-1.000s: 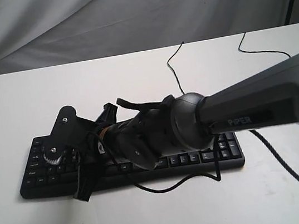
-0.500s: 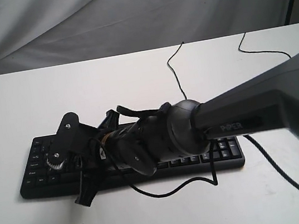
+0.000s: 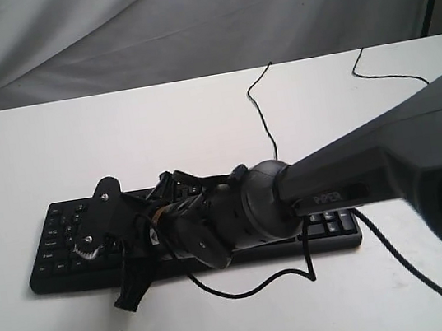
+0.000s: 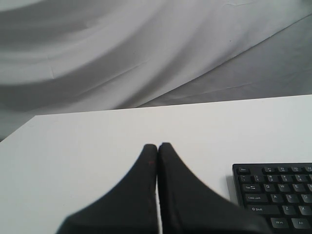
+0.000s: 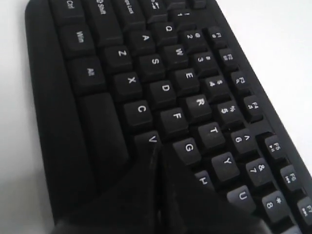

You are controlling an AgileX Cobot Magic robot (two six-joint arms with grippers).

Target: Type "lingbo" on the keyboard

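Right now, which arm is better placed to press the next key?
The right one. The right gripper, shut, hangs over the keyboard near V and G; the left gripper is off beside it.

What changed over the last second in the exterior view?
The grey right arm swung its wrist leftward and lower over the wide black wired keyboard; the right gripper, jaws shut, holds nothing and points near the V key. The keyboard and the thin black cable behind it stayed put.

Your black left claw (image 4: 157,146) has its two tapered fingers pressed together, tips touching. Your black right claw (image 5: 156,152) is closed likewise; behind it, your dark grey right arm (image 3: 371,164) stretches out low.
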